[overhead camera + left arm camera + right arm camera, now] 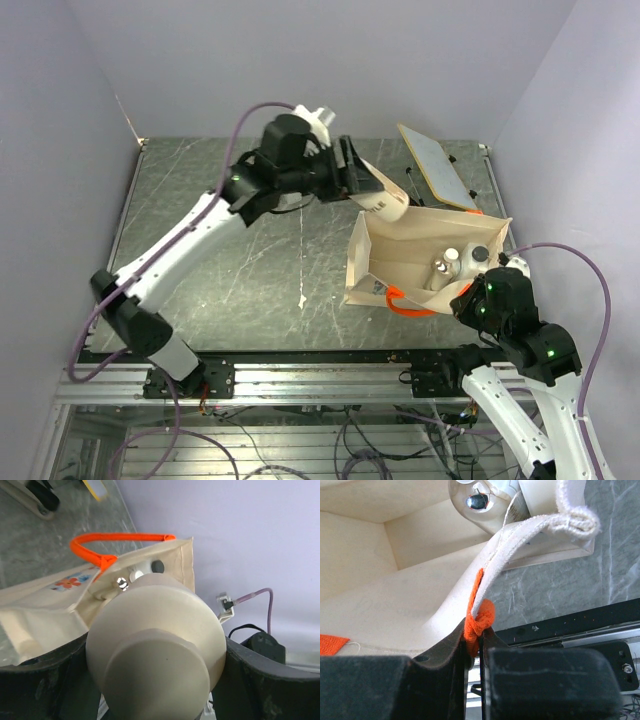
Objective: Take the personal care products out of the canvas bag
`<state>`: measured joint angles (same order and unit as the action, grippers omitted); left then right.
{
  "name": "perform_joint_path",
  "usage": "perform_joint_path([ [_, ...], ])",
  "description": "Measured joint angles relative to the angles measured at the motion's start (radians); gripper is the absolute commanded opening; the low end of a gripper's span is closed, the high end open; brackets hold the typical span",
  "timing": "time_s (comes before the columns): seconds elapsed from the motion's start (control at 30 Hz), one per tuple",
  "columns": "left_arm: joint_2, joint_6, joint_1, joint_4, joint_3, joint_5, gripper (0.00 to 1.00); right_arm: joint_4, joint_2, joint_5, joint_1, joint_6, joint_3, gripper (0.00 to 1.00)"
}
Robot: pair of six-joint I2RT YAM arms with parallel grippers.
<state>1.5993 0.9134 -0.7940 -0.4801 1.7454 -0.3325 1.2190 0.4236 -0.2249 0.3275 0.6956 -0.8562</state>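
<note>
My left gripper (pixel 360 182) is shut on a cream round bottle (pixel 388 203), held in the air over the far left rim of the canvas bag (pixel 357 262). The bottle's cap end fills the left wrist view (pixel 155 645). The bag stands open with several small bottles (pixel 455 260) inside at its right end; one has a black cap (pixel 480 254). My right gripper (pixel 468 298) is shut on the bag's near right rim, at the orange handle (pixel 481 617). The left wrist view shows the bag (pixel 45 610) and its other orange handle (pixel 115 537).
A flat grey board with a yellow edge (pixel 437 165) lies behind the bag at the back right. The dark marbled table (pixel 220 230) spreads to the left of the bag. Lilac walls close three sides.
</note>
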Motion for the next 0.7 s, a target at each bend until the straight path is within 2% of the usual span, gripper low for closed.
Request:
perform_joint_path([
  [0.2,-0.164,-0.07,0.072,-0.129,-0.008,0.08,0.07,0.0,0.0,0.0,0.0,0.0,0.0,0.05],
  [0.37,-0.298,-0.126,0.084,-0.275,-0.074,0.168,0.07,0.002,0.0,-0.006,0.0,0.005,0.0,0.04],
  [0.57,-0.436,-0.174,0.087,-0.393,-0.287,0.285,0.07,0.005,0.0,-0.013,0.0,0.018,0.0,0.02],
  [0.7,-0.475,-0.211,0.095,-0.438,-0.426,0.365,0.07,0.005,-0.018,-0.015,0.0,0.026,0.007,0.05],
])
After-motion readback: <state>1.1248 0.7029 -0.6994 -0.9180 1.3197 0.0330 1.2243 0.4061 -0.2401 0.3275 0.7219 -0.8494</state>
